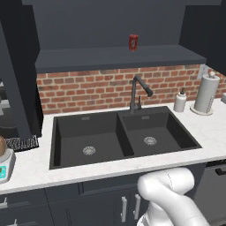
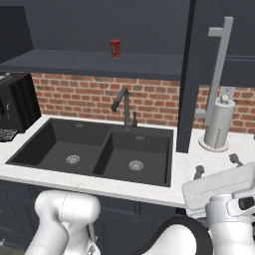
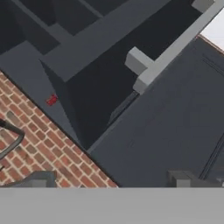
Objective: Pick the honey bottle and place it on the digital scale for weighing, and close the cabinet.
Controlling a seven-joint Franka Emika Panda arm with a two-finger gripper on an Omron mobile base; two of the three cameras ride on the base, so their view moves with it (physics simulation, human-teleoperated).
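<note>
At the far left edge of the counter, the amber honey bottle (image 1: 1,145) stands on the white digital scale (image 1: 5,167), both cut off by the frame. The navy upper cabinet (image 1: 110,26) is open; a red can (image 1: 133,42) stands on its shelf. Its right door (image 2: 191,74) swings out toward me, with the long silver handle (image 2: 219,69) on it. My gripper (image 2: 216,166) hovers open and holds nothing, low over the counter just below that door. In the hand view the fingertips (image 3: 181,178) stand wide apart under the door panel (image 3: 166,131) and handle (image 3: 175,43).
A black double sink (image 1: 123,137) with a dark faucet (image 1: 137,92) fills the counter's middle. A soap dispenser (image 1: 180,100) and paper towel roll (image 2: 218,124) stand at the right, close to my gripper. A black coffee machine (image 2: 17,102) is at the left. The cabinet's left door (image 1: 15,75) also hangs open.
</note>
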